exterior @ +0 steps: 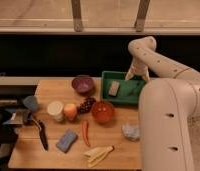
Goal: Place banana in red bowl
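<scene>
The banana (97, 154), a pale yellow splayed bunch, lies near the table's front edge. The red bowl (103, 111), glossy orange-red, stands mid-table behind it and looks empty. My gripper (136, 76) hangs at the back right over the far edge of the green tray (124, 98), far from both the banana and the bowl. It holds nothing that I can see.
A purple bowl (83, 83), dark grapes (86, 105), a round orange fruit (70, 111), a white cup (55, 110), a thin red stick (85, 133), a blue sponge (67, 140), a crumpled pale cloth (130, 131) and black tongs (41, 133) are on the wooden table. My white arm (168, 125) fills the right side.
</scene>
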Robot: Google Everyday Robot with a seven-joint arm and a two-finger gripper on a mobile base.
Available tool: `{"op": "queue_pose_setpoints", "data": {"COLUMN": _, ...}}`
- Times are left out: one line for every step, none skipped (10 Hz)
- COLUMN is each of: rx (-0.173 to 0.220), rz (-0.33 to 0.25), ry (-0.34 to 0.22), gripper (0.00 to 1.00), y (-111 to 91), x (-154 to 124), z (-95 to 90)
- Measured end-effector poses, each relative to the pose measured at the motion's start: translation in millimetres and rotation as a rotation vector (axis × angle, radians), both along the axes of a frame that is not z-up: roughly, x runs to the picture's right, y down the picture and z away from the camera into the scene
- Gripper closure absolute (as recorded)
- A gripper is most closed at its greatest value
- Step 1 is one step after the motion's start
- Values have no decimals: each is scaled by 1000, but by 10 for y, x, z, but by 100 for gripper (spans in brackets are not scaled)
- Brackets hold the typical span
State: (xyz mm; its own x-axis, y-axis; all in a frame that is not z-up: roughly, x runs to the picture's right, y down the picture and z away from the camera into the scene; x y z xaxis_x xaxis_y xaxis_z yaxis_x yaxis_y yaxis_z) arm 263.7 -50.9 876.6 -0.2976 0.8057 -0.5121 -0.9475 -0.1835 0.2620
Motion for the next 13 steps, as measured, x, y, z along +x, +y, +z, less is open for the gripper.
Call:
{"op": "queue_pose_setpoints", "data": {"rx": 0, "rz": 0, "ry": 0, "gripper": 20, "y": 0, "x": 0, "z": 0}}
{"op": "queue_pose_setpoints", "data": {"rx": 0, "rz": 0, "ry": 0, "gripper": 20, "y": 0, "x": 0, "z": 0}}
{"op": "queue_pose_setpoints", "data": {"rx": 0, "rz": 0, "ry": 0, "gripper": 20, "y": -3, "x": 0, "z": -1}}
{"op": "queue_pose_setpoints", "data": {"rx": -4, "rz": -4, "ry": -4, "gripper": 20, "y": -8, "x": -1, "z": 1}}
{"op": "queue_pose_setpoints", "data": {"rx": -15, "rz": -12, "ry": -19, "gripper": 20, "y": -4, "x": -19, "z": -1}}
{"op": "queue_pose_setpoints", "data": {"rx": -30, "rz": -30, "ry": -46, "gripper": 20, "y": -5, "x": -87, "z": 4}}
{"op": "queue_pose_setpoints", "data": {"rx": -53, "rz": -48, "ry": -87, "gripper": 20, "y": 18, "x": -254, "z": 0}}
{"op": "queue_pose_setpoints", "data": {"rx": -81, "rz": -59, "ry": -128, "gripper": 20, "y": 60, "x": -438, "z": -21}}
{"op": "queue_pose_setpoints", "data": {"rx": -120, "rz": -62, "ry": -177, "gripper": 20, "y": 159, "x": -609, "z": -108}}
{"op": "queue_pose_setpoints", "data": {"rx": -151, "rz": -67, "ry": -212, "gripper": 20, "y": 280, "x": -726, "z": -213}}
{"op": "queue_pose_setpoints", "data": {"rx": -182, "rz": -77, "ry": -247, "gripper": 20, "y": 455, "x": -831, "z": -374}}
{"op": "queue_pose_setpoints", "data": {"rx": -201, "rz": -84, "ry": -260, "gripper": 20, "y": 585, "x": -868, "z": -496}}
{"op": "queue_pose_setpoints", "data": {"rx": -214, "rz": -85, "ry": -272, "gripper": 20, "y": 745, "x": -906, "z": -641}}
